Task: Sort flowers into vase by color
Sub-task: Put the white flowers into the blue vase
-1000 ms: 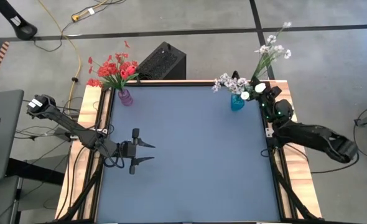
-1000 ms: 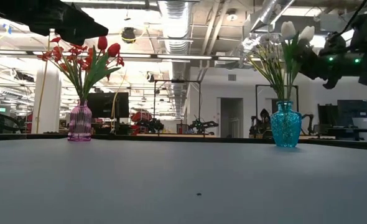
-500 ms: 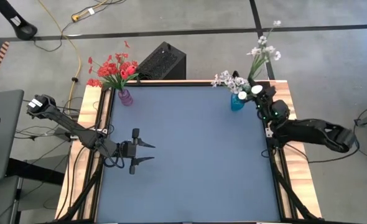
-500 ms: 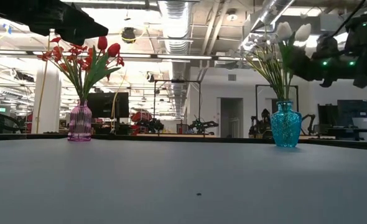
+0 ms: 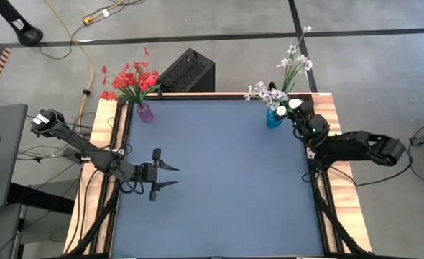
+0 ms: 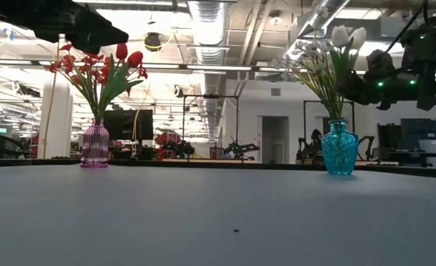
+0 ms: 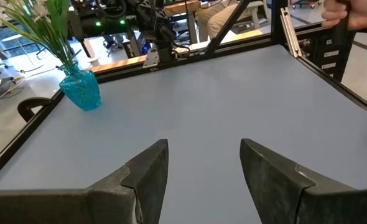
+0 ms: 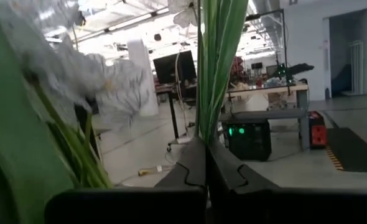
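1. Flowers with white blooms (image 5: 292, 59) are pinched by their green stalks in the right gripper (image 5: 299, 117), clenched on them just beside the blue vase (image 5: 274, 117) at the table's (image 5: 219, 180) far right corner.
2. More white flowers (image 5: 264, 93) stand in that blue vase.
3. Red flowers (image 5: 129, 78) stand in the pink vase (image 5: 145, 112) at the far left corner.
4. Left gripper (image 5: 170, 175) hovers over the table's left side, fingers spread, holding nothing.

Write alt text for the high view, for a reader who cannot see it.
Overhead, the right gripper, shut on a white flower stem, is at the blue vase of white flowers in the table's far right corner. A pink vase of red flowers stands far left; the left gripper waits open at the left edge.
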`<action>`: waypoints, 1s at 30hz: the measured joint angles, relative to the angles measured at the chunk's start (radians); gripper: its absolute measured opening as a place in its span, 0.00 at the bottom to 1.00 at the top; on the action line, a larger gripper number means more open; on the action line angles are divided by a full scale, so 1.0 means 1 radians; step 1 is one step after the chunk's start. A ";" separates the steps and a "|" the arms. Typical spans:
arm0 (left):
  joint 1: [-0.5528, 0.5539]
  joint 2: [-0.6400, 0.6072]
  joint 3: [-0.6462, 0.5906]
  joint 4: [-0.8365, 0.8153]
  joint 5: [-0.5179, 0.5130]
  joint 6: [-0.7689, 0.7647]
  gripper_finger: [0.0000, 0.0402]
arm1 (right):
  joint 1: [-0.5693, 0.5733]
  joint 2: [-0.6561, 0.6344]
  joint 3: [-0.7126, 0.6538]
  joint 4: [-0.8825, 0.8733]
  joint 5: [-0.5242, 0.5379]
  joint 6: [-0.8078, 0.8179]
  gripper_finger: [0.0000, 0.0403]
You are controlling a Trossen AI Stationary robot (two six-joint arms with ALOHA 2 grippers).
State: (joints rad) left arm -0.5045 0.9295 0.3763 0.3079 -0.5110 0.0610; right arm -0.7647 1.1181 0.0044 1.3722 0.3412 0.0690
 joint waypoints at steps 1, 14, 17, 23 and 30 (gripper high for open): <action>0.000 0.000 0.000 0.000 0.000 -0.001 0.47 | 0.000 0.004 0.000 -0.001 0.000 -0.003 0.06; 0.000 0.000 0.000 -0.004 0.000 0.007 0.47 | 0.062 0.007 0.000 -0.015 -0.029 -0.086 0.19; 0.000 0.000 0.000 -0.004 0.007 0.008 0.47 | 0.082 0.007 0.000 -0.018 -0.028 -0.121 0.20; 0.000 0.000 0.000 -0.004 0.010 0.007 0.47 | 0.097 -0.024 0.000 -0.036 -0.004 -0.160 0.20; 0.000 0.000 0.000 -0.004 0.010 0.006 0.47 | 0.097 -0.119 0.000 -0.188 0.050 -0.180 0.20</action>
State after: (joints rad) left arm -0.5044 0.9295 0.3763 0.3042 -0.5008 0.0675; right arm -0.6672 0.9995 0.0044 1.1845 0.3911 -0.1111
